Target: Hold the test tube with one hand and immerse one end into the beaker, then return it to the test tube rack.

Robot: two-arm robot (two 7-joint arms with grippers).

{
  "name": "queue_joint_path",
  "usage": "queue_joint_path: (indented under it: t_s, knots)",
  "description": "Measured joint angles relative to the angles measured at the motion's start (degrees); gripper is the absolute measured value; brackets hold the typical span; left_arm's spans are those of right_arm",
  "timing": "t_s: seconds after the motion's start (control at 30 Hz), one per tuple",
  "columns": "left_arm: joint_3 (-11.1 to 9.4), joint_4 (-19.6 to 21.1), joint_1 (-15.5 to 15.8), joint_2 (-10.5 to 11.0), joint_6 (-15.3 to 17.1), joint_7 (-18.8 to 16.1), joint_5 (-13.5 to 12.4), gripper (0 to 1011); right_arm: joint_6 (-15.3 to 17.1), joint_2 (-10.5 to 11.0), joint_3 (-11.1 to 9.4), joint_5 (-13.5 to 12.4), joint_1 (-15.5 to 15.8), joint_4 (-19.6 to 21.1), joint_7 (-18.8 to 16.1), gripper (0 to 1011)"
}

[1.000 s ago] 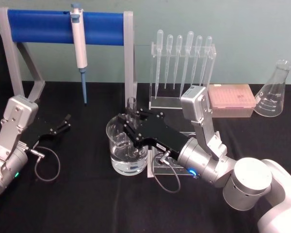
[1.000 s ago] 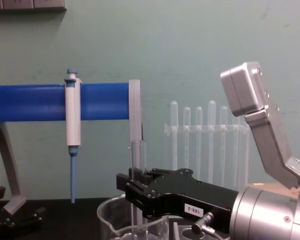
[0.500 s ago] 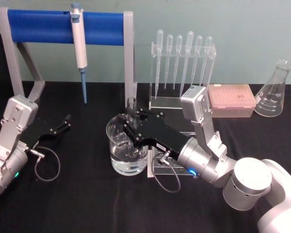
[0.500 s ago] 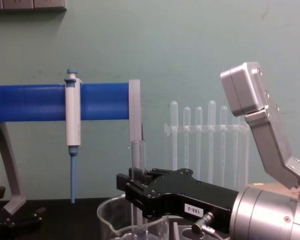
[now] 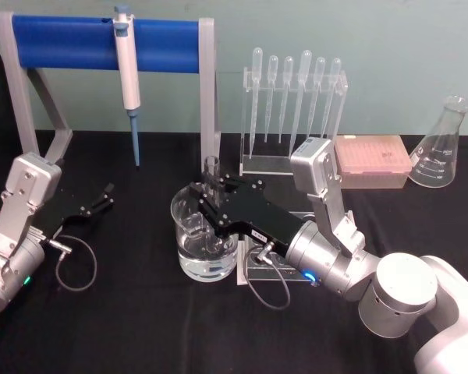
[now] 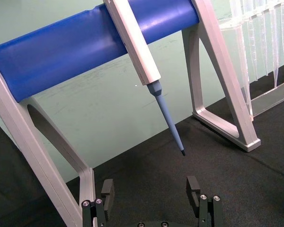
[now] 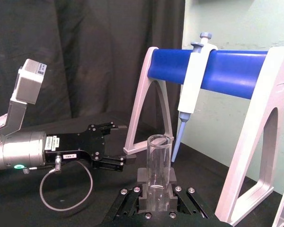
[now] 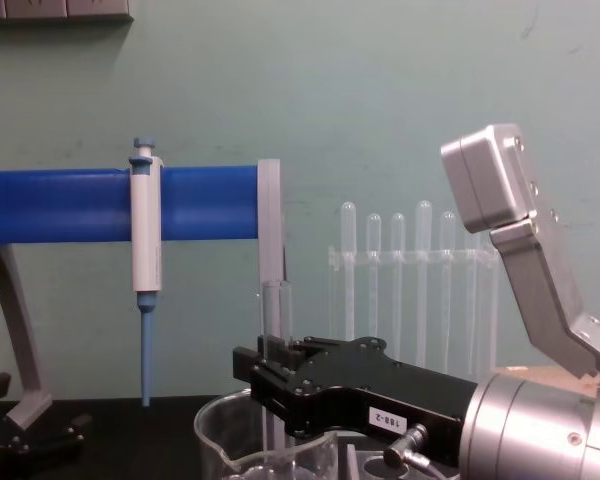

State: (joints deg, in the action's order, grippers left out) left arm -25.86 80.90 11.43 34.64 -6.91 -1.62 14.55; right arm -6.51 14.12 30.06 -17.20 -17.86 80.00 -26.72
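Observation:
The test tube (image 5: 211,167) stands upright, a clear glass cylinder with its open rim up. My right gripper (image 5: 208,195) is shut on the test tube (image 7: 158,158) around its middle, directly over the beaker (image 5: 181,220). In the chest view the test tube (image 8: 276,310) rises above the black right gripper (image 8: 270,378), and its lower part runs down inside the beaker (image 8: 216,430). The beaker holds clear liquid at the bottom. My left gripper (image 5: 103,199) rests open at the left of the table, seen also as the left gripper (image 6: 150,189) and the left gripper (image 7: 114,144).
A stand with a blue bar (image 5: 70,40) holds a white-and-blue pipette (image 5: 127,74) at the back left. A clear rack of plastic pipettes (image 5: 292,101), a pink tip box (image 5: 370,160) and a conical flask (image 5: 442,148) line the back right.

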Motion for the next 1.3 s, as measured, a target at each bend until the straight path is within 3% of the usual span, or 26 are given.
queue_joint_path:
  t_s: [1.3]
  knots:
    - [0.0,0.0,0.0,0.0,0.0,0.0,0.0,1000,0.0,0.0,0.0,0.0,0.0,0.0,0.0,227]
